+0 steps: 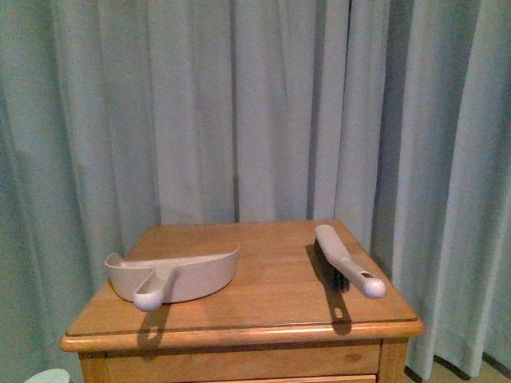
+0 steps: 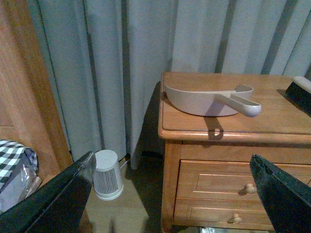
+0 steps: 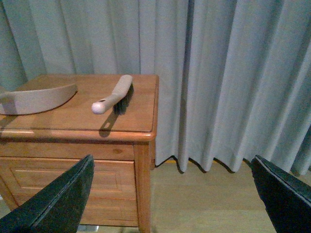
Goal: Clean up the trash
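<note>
No trash shows in any view. A pale pink dustpan (image 1: 180, 275) rests on the left half of the wooden nightstand (image 1: 263, 323), its handle pointing toward me; the same dustpan (image 2: 209, 99) (image 3: 34, 99) appears in both wrist views. A matching hand brush (image 1: 345, 262) (image 3: 114, 94) lies on the right half, bristles down. Neither arm appears in the front view. My left gripper (image 2: 177, 194) hangs open in front of the nightstand's drawers, well below its top. My right gripper (image 3: 175, 196) is open over the floor to the right of the nightstand. Both hold nothing.
Grey curtains (image 1: 255, 112) hang behind the nightstand. A small white appliance (image 2: 108, 174) stands on the floor to its left, next to a wooden panel (image 2: 24, 97) and checked fabric (image 2: 14, 155). Two drawers with knobs (image 2: 249, 188) face me. Bare wooden floor (image 3: 204, 199) lies to the right.
</note>
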`<action>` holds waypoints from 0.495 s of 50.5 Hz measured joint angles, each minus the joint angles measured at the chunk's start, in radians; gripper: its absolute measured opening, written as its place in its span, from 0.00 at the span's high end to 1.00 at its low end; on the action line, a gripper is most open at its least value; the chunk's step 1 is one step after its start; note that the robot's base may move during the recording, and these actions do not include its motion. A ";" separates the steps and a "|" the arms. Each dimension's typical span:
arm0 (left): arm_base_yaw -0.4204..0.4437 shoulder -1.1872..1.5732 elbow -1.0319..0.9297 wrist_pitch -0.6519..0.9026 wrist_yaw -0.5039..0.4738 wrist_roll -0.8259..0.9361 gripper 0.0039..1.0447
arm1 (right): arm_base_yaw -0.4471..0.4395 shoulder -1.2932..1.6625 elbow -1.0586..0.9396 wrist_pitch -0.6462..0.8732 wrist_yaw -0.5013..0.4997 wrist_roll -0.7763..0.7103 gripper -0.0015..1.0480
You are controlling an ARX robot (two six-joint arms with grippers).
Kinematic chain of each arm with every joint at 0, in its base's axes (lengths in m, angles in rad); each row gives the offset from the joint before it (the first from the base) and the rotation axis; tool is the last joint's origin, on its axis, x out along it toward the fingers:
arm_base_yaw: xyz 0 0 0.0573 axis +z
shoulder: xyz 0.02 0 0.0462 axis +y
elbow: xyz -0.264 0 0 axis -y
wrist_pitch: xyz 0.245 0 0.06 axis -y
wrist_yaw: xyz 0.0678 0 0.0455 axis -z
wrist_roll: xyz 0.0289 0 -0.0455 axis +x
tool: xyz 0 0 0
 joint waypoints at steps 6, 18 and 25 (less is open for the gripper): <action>0.000 0.000 0.000 0.000 0.000 0.000 0.07 | 0.000 0.000 0.000 0.000 0.000 0.000 0.07; 0.076 0.316 0.118 -0.205 0.008 -0.070 0.07 | 0.000 0.000 0.000 0.000 0.000 0.000 0.07; 0.173 0.589 0.254 -0.049 0.077 -0.033 0.07 | 0.000 0.000 0.000 0.000 0.000 0.000 0.07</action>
